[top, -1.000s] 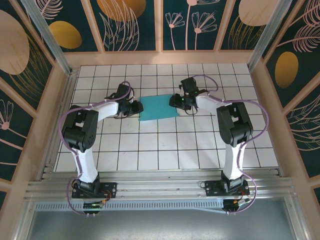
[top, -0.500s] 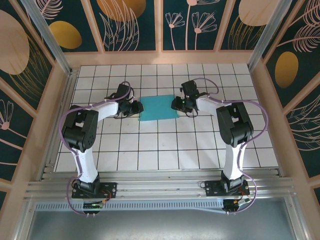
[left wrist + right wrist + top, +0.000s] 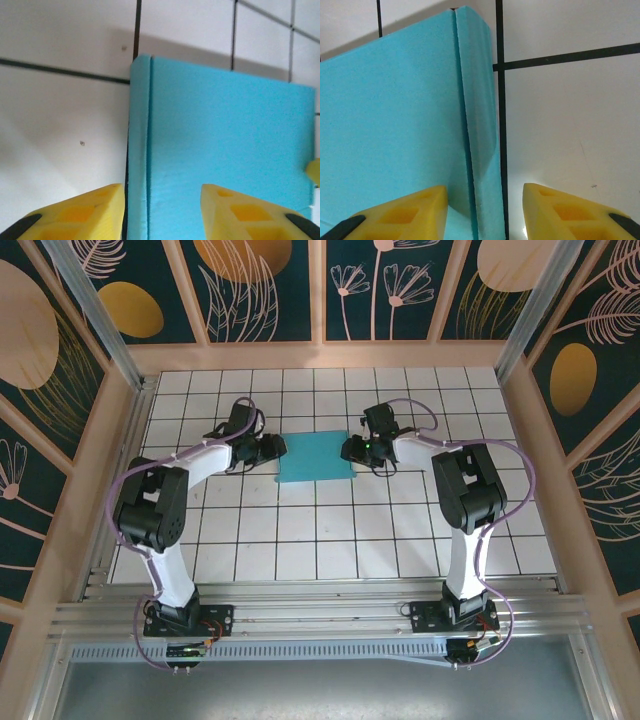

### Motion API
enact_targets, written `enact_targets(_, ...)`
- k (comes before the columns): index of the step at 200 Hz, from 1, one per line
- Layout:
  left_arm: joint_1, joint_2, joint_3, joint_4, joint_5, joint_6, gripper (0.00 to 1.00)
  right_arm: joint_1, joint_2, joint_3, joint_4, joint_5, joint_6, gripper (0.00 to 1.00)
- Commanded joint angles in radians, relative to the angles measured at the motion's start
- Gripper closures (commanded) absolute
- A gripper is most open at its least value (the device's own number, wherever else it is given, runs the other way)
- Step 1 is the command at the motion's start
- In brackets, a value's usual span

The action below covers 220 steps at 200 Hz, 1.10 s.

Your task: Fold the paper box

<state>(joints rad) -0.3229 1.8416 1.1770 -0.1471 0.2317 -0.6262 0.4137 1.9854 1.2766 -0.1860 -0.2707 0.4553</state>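
White tiles with dark grid lines made up the table (image 3: pixel 300 530), walled in by teal panels (image 3: pixel 260 290) painted with gold shapes and pale leaves.

Seen from the left wrist, the left gripper (image 3: pixel 160 192) had its yellow fingers (image 3: pixel 80 212) well apart. They straddled the left edge of the paper box (image 3: pixel 225 140), one finger over bare tile and the other over the teal top. The right wrist view mirrored this. The right gripper (image 3: pixel 485 192) also had its jaws spread, one finger (image 3: pixel 400 212) over the box (image 3: pixel 385 125) and the other over tile, with the box's right side wall between them. Neither pair was closed on anything.

Only the wrist views showed the crease running just inside each edge, and the narrow folded strip beyond it. They also showed the box's shadow on the tiles.

The view from above gave the layout instead. The box (image 3: pixel 315 457) lay flat, teal side up, in the far middle of the table. The left gripper (image 3: pixel 268 447) was at its left edge and the right gripper (image 3: pixel 350 448) at its right edge. Each black gripper head covered its end of the box in that view. An aluminium rail (image 3: pixel 320 620) ran along the near edge, where the arm bases were bolted.

A second earlier the box had sat slightly skewed and reached further right. It now looked squarer. The left arm's elbow had also shifted down and outward.
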Motion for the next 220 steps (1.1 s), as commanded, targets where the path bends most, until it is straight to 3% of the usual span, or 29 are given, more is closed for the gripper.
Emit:
enact_targets(1,0.002,-0.027,0.003,0.007,-0.037,-0.013,0.54,-0.003,-0.010,0.044,-0.028,-0.011,-0.014,0.55)
enact_targets(22,0.009,-0.006,-0.013,0.021,-0.029,-0.032,0.53,-0.009,0.021,0.033,0.015,-0.079,0.003,0.57)
enact_targets(62,0.020,0.008,-0.059,0.122,0.061,-0.024,0.49,-0.035,0.061,-0.008,0.088,-0.162,0.034,0.69)
enact_targets(102,0.034,0.025,-0.056,0.127,0.065,-0.011,0.47,-0.095,0.087,-0.085,0.178,-0.260,0.063,0.78)
enact_targets(174,0.061,0.023,-0.098,0.335,0.307,-0.125,0.43,-0.194,0.129,-0.191,0.325,-0.428,0.088,0.79)
enact_targets(220,0.062,0.071,-0.089,0.355,0.323,-0.160,0.42,-0.212,0.144,-0.193,0.341,-0.447,0.087,0.79)
